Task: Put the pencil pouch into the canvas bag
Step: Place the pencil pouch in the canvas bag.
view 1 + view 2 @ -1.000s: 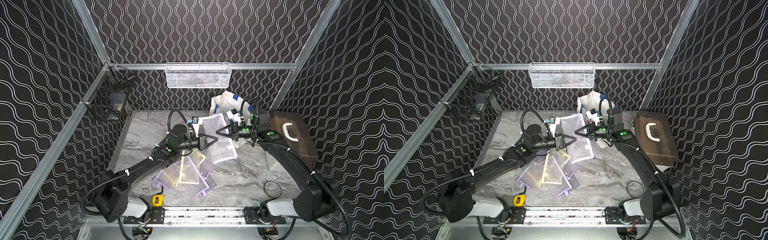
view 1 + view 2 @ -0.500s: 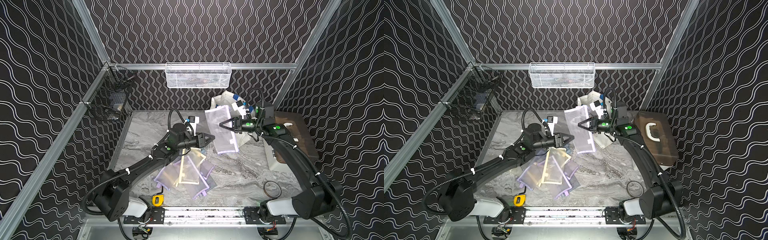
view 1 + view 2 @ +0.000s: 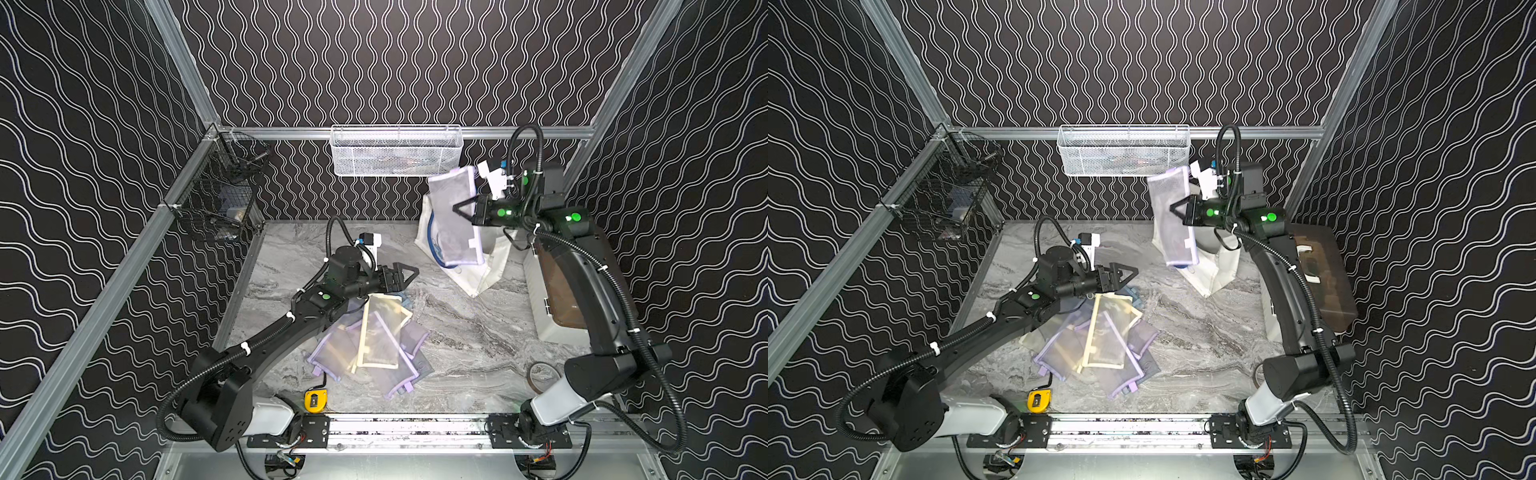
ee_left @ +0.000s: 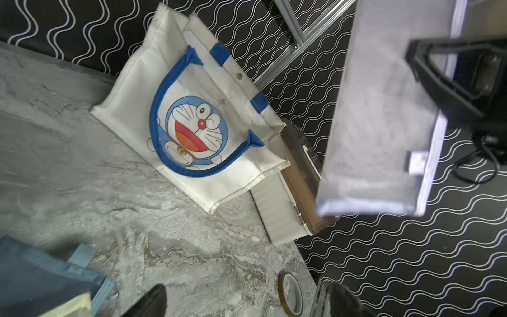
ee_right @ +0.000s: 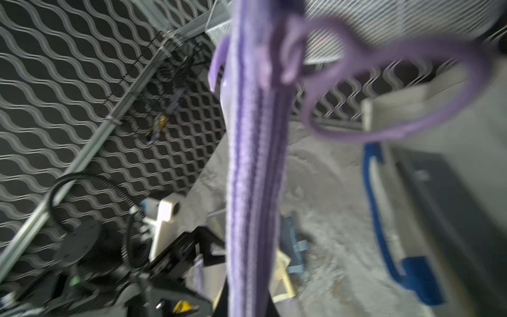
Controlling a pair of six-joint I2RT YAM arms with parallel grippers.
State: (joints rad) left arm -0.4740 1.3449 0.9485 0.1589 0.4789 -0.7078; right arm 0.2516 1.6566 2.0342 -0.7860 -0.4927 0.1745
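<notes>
Hanging from the right gripper (image 3: 457, 208), the pencil pouch (image 3: 455, 220) is up in the air near the back wall. In both top views it overlaps the canvas bag (image 3: 488, 270) that sits below it on the tabletop (image 3: 469, 332). It is not yet inside. The right gripper is closed on the pouch's long zipped edge (image 5: 255, 164), so the mesh body drops downward with a short end lowest. That seems chosen so the narrow end can enter the bag's mouth first. The height looks meant to clear the rim and the blue handles (image 4: 164, 115).

The bag leans beside the brown case (image 3: 561, 299), with its cat face turned toward the middle of the tabletop. Its mouth looks partly folded in on itself, so the opening may be tight. How wide it gapes cannot be told.

The left gripper (image 3: 409, 277) is spread wide with nothing between its jaws. It hovers well above the tabletop beside the pile of other pouches (image 3: 374, 336), well apart from the bag. This leaves the carrying arm a free path and keeps the left arm near the next pouches.
</notes>
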